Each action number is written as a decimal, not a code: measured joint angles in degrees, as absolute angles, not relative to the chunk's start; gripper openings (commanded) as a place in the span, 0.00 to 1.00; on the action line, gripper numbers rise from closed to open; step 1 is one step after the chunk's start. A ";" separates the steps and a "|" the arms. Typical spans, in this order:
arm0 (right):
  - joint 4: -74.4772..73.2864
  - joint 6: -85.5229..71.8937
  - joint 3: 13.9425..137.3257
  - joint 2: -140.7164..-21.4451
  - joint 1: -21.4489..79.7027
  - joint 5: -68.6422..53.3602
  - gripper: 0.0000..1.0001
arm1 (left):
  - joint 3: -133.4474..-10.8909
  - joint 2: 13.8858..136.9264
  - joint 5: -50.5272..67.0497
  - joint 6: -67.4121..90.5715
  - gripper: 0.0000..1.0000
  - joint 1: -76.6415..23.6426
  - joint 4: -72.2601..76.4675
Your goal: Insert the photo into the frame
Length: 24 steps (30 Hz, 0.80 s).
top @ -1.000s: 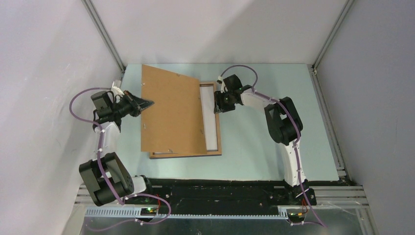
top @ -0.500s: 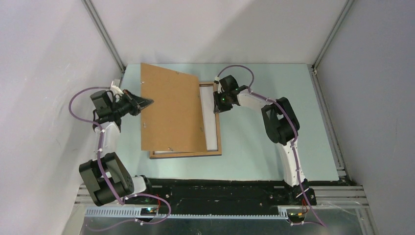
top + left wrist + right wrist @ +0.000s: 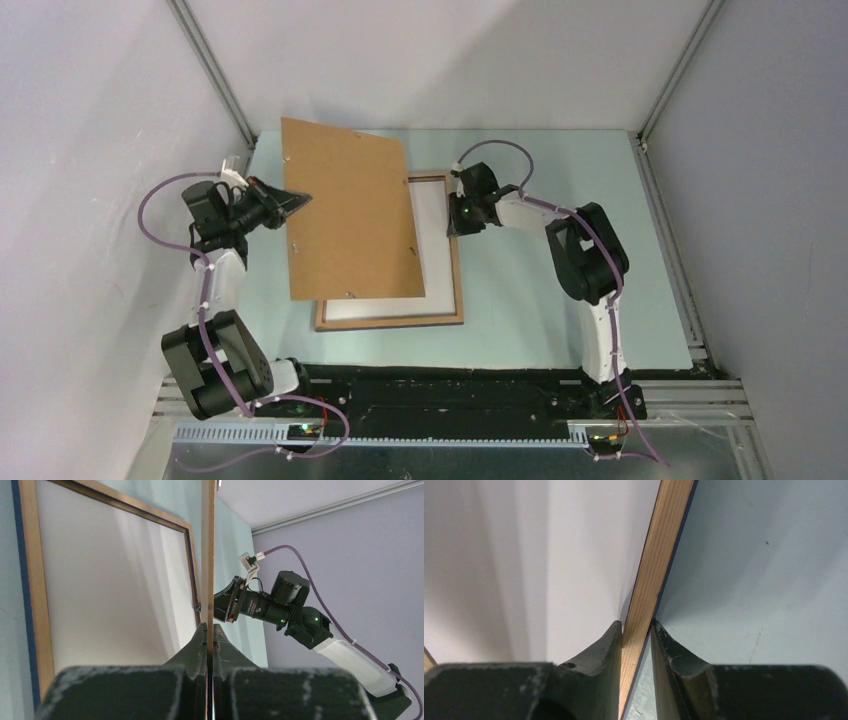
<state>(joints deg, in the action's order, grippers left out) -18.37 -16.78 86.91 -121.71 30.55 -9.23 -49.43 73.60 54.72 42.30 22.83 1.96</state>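
On the pale table (image 3: 540, 300) I see the brown backing board (image 3: 345, 220) raised at a tilt over the left part of the frame (image 3: 390, 323), which lies flat, wood face up. The photo (image 3: 432, 250) sits inside its rails, white reverse showing. My left gripper (image 3: 210, 630) is pinched tight on the board's left edge; my right gripper (image 3: 638, 630) has its fingers closed onto the frame's right rail

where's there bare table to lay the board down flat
Widest bare table lies right of the frame, under and past the right arm to the wall. A narrow strip runs between the frame and the arm bases. The middle is crowded: board in the left gripper, right gripper clamped on the frame's rail.
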 measured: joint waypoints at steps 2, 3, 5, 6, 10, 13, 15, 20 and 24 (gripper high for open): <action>-17.76 -16.97 85.08 -120.49 30.24 -8.86 0.18 | -49.43 73.67 54.70 42.98 0.00 22.65 2.74; -17.34 -17.08 84.16 -119.92 30.11 -8.67 0.17 | -49.41 73.67 54.70 43.22 0.00 22.46 3.11; -16.91 -17.17 82.13 -118.54 29.71 -8.25 0.17 | -49.36 73.71 54.70 43.66 0.00 21.89 3.86; -16.75 -17.34 80.97 -117.71 29.39 -8.12 0.17 | -49.28 73.71 54.68 43.90 0.00 21.50 4.43; -15.59 -17.74 77.84 -115.66 28.16 -7.73 0.15 | -48.64 73.76 54.68 45.08 0.00 19.64 6.04; -14.59 -18.28 74.81 -113.58 26.89 -6.90 0.13 | -48.07 74.06 54.70 46.22 0.00 17.72 7.66; -14.15 -18.57 73.41 -112.60 26.13 -6.26 0.12 | -47.97 74.61 54.68 46.68 0.00 16.29 8.64; -12.29 -19.49 70.39 -110.63 24.93 -4.84 0.11 | -47.97 77.38 54.68 47.86 0.00 13.32 10.68; -10.98 -19.94 67.88 -108.92 24.47 -3.55 0.10 | -47.97 79.40 54.50 48.97 0.00 11.62 12.19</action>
